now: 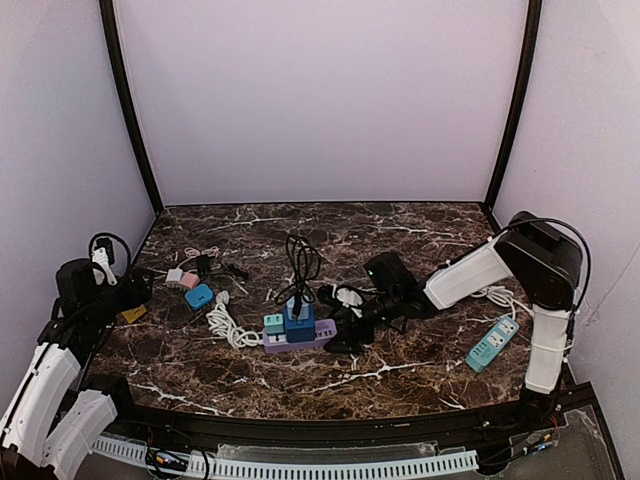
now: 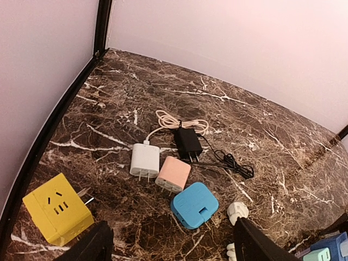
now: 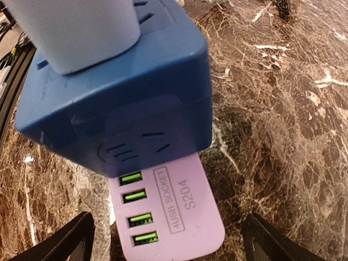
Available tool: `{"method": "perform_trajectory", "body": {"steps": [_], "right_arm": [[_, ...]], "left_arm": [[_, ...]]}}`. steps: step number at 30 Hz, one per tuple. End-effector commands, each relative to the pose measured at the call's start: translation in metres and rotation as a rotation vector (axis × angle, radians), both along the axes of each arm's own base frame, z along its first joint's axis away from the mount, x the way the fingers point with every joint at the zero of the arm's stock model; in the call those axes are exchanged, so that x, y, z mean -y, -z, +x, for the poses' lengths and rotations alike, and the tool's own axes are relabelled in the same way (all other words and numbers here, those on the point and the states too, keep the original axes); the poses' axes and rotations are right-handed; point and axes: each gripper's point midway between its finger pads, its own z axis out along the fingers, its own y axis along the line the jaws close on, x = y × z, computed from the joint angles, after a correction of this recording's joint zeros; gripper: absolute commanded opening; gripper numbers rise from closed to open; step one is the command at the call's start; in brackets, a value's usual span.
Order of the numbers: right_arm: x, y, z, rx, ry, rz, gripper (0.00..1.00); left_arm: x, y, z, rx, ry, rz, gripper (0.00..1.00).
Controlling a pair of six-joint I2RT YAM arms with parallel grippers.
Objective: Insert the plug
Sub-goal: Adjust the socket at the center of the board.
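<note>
A purple USB power strip (image 1: 300, 342) lies at the table's middle, with a dark blue cube adapter (image 1: 299, 322) standing on it and a small teal plug (image 1: 273, 323) beside the cube. A black cable (image 1: 300, 265) rises from the cube's top. My right gripper (image 1: 340, 338) is open and empty at the strip's right end. In the right wrist view the strip (image 3: 185, 212) and the cube (image 3: 125, 103) fill the space ahead of the gripper (image 3: 168, 251), and a pale plug body (image 3: 76, 32) sits against the cube. My left gripper (image 1: 128, 293) is open and empty at the far left.
In front of the left gripper (image 2: 174, 253) lie a yellow cube adapter (image 2: 57, 209), a white charger (image 2: 144, 160), a pink plug (image 2: 173, 174), a blue plug (image 2: 194, 205) and a black charger (image 2: 187, 141). A coiled white cable (image 1: 232, 325) lies left of the strip. A teal power strip (image 1: 492, 343) lies at the right.
</note>
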Motion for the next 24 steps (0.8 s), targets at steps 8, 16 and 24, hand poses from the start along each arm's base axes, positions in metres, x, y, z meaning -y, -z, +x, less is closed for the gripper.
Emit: {"method": "perform_trajectory", "body": {"steps": [8,16,24], "right_arm": [[-0.01,0.006,-0.003,0.027,-0.045,0.087,0.76],[-0.014,0.007,-0.014,0.055,-0.03,0.106,0.52],[-0.002,0.006,-0.011,0.051,0.086,0.113,0.38]], "left_arm": [[-0.006,-0.009,0.001,0.074,0.0,-0.047,0.77],[-0.012,-0.008,0.002,0.084,-0.02,-0.039,0.77],[-0.017,-0.009,0.001,0.093,-0.042,-0.029,0.76]]}}
